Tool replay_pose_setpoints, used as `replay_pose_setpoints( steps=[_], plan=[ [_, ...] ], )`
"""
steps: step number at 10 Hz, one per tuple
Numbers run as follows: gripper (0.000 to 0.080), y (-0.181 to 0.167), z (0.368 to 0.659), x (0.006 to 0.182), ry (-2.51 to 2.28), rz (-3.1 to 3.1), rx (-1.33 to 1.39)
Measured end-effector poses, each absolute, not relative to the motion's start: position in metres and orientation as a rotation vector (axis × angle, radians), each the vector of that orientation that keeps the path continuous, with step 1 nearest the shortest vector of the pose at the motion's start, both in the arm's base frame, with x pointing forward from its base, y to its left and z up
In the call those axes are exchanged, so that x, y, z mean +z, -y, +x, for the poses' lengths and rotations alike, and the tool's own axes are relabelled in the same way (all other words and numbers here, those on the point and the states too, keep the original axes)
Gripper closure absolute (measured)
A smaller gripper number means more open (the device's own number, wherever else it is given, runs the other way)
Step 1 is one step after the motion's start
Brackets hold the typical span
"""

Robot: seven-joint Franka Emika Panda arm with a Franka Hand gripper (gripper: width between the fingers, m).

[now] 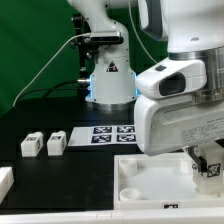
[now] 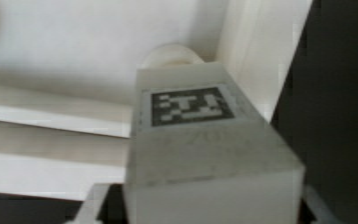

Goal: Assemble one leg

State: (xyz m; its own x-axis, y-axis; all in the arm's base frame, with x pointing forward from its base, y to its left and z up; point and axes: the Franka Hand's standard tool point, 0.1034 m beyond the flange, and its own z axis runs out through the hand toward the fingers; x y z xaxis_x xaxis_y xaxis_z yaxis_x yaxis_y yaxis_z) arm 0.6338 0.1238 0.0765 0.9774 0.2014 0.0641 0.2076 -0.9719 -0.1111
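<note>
Jaws squeezed one leg (image 2: pixel 208 150) from both sides, holding it in the white tray's corner socket. Putting the leg in looked like the step. Next, the jaws would need to let go and grip it anew, then gently turn it in.

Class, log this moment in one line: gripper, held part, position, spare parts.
gripper: shut on the leg | position: in the tray's corner socket | spare: two loose legs on table

We are seeing marker board (image 1: pixel 106 134) lying flat on black table (image 1: pixel 60 185), wide white tray (image 1: pixel 160 192) sitting near it (round corner sockets showing), green backdrop (image 1: pixel 30 40) hanging behind.
</note>
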Motion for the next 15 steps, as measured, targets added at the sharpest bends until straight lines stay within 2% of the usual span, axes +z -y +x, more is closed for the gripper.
replay_pose_setpoints(
  steps=[1, 2, 3, 5, 10, 11, 12, 13, 14, 15],
  plan=[
    [0.0419, -0.124, 0.634, 0.077, 0.312, -3.007, -0.079],
    [0.0226, -0.124, 0.633, 0.078, 0.31, -3.007, -0.077],
    [0.0174, -0.124, 0.634, 0.082, 0.311, -3.008, -0.077],
    [0.0154, -0.124, 0.632, 0.093, 0.303, -3.011, -0.055],
    [0.015, -0.12, 0.624, 0.087, 0.292, -3.013, -0.071],
    [0.0275, -0.12, 0.624, 0.087, 0.293, -3.013, -0.071],
    [0.0275, -0.12, 0.624, 0.087, 0.292, -3.013, -0.071],
    [0.0458, -0.12, 0.624, 0.087, 0.293, -3.014, -0.071],
    [0.0506, -0.119, 0.624, 0.086, 0.291, -3.014, -0.07],
    [0.0506, -0.119, 0.624, 0.086, 0.291, -3.014, -0.07]
  ],
)
